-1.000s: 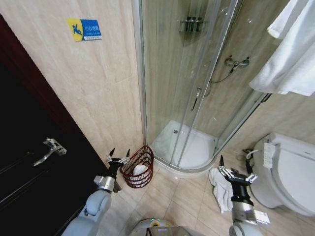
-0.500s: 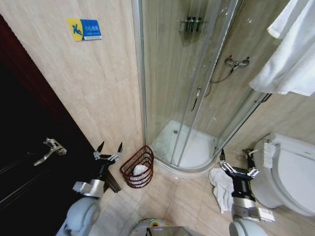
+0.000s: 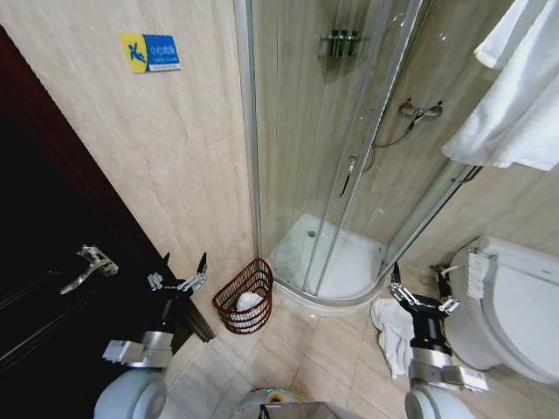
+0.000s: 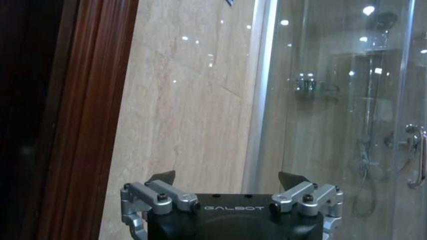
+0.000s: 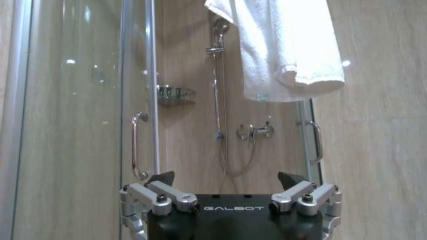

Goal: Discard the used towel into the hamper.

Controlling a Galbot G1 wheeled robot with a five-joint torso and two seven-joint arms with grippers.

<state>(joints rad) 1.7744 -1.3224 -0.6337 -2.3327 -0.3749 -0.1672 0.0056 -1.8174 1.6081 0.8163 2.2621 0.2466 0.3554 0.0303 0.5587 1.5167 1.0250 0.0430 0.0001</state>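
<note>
The hamper [image 3: 245,297], a round dark red wire basket, stands on the tiled floor by the shower's corner. A white towel [image 3: 248,302] lies inside it. My left gripper [image 3: 182,267] is open and empty, raised a short way to the hamper's left, in front of the dark door; it is also open in the left wrist view [image 4: 227,176]. My right gripper [image 3: 423,278] is open and empty above a second crumpled white towel [image 3: 391,330] on the floor beside the toilet. The right wrist view also shows this gripper [image 5: 227,176] open, facing the shower.
The glass shower cabin [image 3: 341,175] stands behind the hamper. A toilet [image 3: 515,305] sits at the right. The dark door with its handle [image 3: 87,266] is at the left. White towels [image 3: 524,87] hang at the upper right.
My left gripper has drawn back leftward from the hamper's rim toward the door. The right gripper rose slightly above the floor towel. The hamper has not moved.
</note>
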